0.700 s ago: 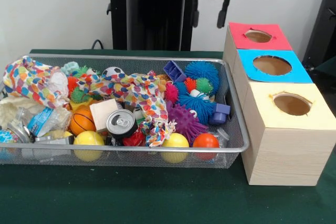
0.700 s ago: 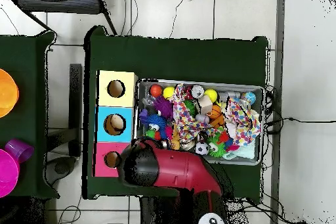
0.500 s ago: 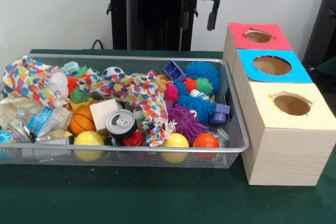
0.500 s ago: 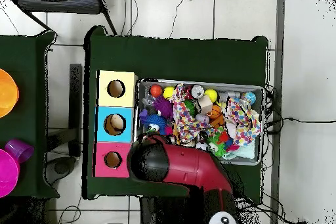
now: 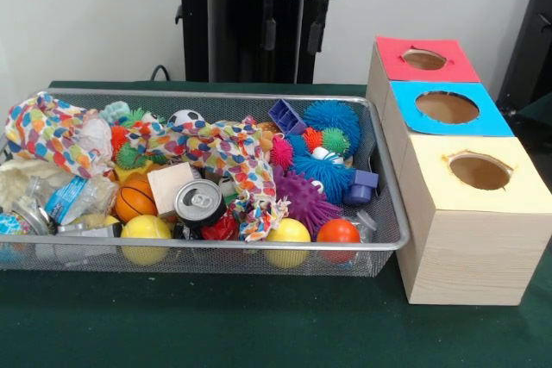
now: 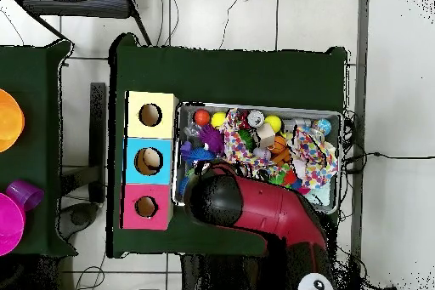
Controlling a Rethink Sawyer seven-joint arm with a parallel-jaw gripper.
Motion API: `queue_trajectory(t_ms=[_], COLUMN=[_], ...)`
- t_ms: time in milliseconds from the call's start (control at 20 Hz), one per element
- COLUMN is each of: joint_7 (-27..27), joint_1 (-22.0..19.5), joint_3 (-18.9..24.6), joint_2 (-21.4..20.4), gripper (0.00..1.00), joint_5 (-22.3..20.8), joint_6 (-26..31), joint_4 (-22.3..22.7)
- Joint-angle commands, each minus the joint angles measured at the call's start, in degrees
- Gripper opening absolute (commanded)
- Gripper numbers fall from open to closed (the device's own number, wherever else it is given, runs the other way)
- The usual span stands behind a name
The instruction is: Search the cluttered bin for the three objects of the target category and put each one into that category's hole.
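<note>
The bin (image 5: 386, 213) is a silver wire-mesh basket full of mixed toys and litter; it also shows in the overhead view (image 6: 255, 107). The hole (image 5: 424, 59) is in the red top of the farthest wooden box, and shows in the overhead view (image 6: 146, 207). My gripper (image 5: 292, 34) hangs high above the bin's far rim, left of the red-topped box. Its two black fingers (image 5: 269, 32) are spread apart with nothing between them. In the overhead view my red arm (image 6: 255, 214) covers the bin's near left corner and hides the gripper.
The blue-topped box (image 5: 447, 108) and the yellow-topped box (image 5: 479, 170) stand in line beside the bin. In the bin lie spiky balls (image 5: 332, 118), yellow balls (image 5: 288, 232), an orange ball (image 5: 338, 231), a can (image 5: 200, 202), a wooden block (image 5: 170, 185) and patterned cloth (image 5: 216, 146).
My gripper has moved left in the front view, away from the red-topped box to above the bin's far rim. In the overhead view the arm has swung right over the bin.
</note>
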Motion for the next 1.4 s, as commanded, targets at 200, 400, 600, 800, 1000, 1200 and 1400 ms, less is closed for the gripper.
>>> queue_trajectory(t_ms=[200,400,600,800,1000,1200,1400], joint_7=[0.35,0.44,1.16,-0.66,-1.85,-1.10,-1.07], joint_1=[-5.68,-9.08,-10.03,-10.80,-12.17,-12.89,-13.43], joint_3=[2.22,3.79,4.10,5.36,6.76,8.08,10.07], joint_2=[3.99,7.70,10.37,14.05,16.59,17.75,18.82], gripper=[1.00,1.00,1.00,1.00,1.00,1.00,1.00], joint_5=[-4.73,-4.14,-4.23,-4.59,-4.66,-4.09,-3.96], joint_6=[0.58,-0.35,-0.76,1.90,1.80,0.27,-1.41], joint_4=[-8.66,-13.13,-18.29,-24.25,-26.59,-27.04,-27.82])
